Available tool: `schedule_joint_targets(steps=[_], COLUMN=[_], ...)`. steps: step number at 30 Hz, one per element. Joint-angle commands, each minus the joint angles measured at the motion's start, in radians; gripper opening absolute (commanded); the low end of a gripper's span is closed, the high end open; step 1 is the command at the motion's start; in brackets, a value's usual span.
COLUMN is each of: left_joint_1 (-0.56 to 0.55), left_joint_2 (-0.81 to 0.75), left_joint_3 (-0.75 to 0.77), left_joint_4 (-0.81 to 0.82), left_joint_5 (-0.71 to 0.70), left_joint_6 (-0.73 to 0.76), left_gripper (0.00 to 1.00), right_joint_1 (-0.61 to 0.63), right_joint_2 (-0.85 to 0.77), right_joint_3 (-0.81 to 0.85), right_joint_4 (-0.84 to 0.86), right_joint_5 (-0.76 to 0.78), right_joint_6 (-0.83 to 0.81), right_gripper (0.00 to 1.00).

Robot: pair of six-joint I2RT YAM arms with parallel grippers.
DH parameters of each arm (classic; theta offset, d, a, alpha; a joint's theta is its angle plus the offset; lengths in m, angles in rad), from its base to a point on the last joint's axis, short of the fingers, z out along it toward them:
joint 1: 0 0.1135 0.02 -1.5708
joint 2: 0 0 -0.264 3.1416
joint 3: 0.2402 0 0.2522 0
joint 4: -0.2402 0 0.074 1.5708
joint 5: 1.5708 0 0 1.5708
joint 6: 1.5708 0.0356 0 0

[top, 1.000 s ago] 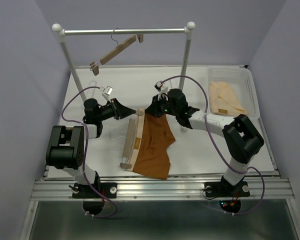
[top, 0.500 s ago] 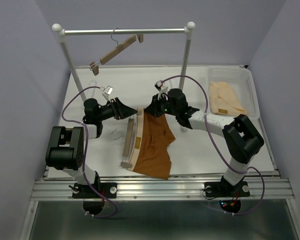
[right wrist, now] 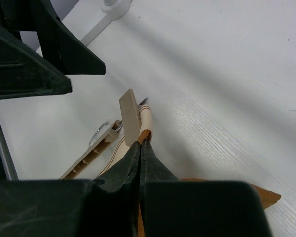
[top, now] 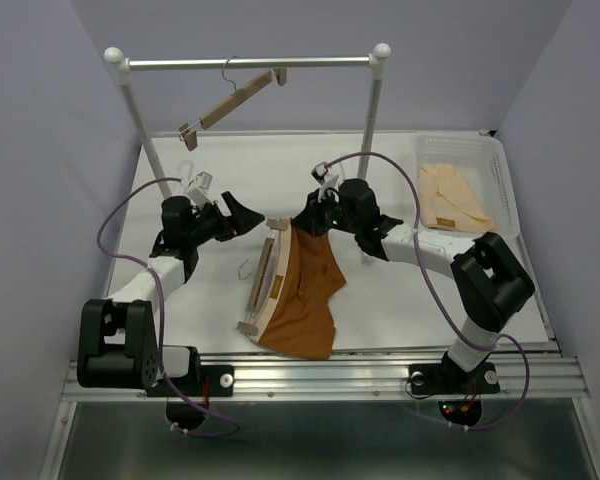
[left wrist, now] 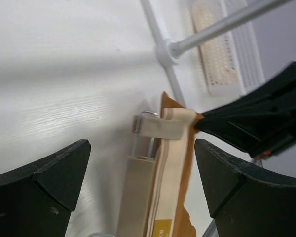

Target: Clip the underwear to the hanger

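The rust-orange underwear [top: 305,290] lies partly on the white bench [top: 410,300], its far end held up, its legs toward the right and its tan waistband running along the wooden hanger [top: 260,288], which lies just to its left with the wire hook pointing left. Waistband and bar lie slightly apart along most of their length.

At the far end of the hanger, the right pincer [top: 293,226] is pressed together on the far corner of the underwear; the right wrist view shows its tips [right wrist: 139,148] pinching the fabric just behind the end clip [right wrist: 130,116]. The waistband corner reaches this clip [left wrist: 160,129], but whether the clip grips it cannot be told.

The left pincer [top: 246,213] is spread wide and holds nothing. It hovers near the same end of the hanger, apart from it; in its own view the clip shows between the two black fingers [left wrist: 44,182].

Farther back on the right, a white basket [top: 460,148] holds a pale garment [top: 450,195]. At the back, a second hanger [top: 230,100] hangs tilted from the rail [top: 280,63].
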Motion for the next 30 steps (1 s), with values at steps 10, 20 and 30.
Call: schedule_joint_targets(steps=[10,20,30], left_joint_1=[0.011,0.001,0.0], left_joint_2=[-0.222,-0.344,-0.426], left_joint_3=[-0.132,-0.311,-0.381], left_joint_4=[-0.29,-0.274,-0.264], left_joint_5=[-0.363,-0.392,-0.309], left_joint_6=[-0.033,-0.119,-0.171], left_gripper=[0.99,0.98,0.97], right_joint_1=[-0.005,-0.005,-0.005], right_joint_2=[-0.073,-0.122,-0.145], right_joint_3=[0.002,-0.007,-0.032], right_joint_4=[0.008,0.0,0.072], right_joint_5=[-0.058,-0.105,-0.168], right_joint_6=[-0.079,-0.17,-0.178], right_gripper=[0.01,0.01,0.01])
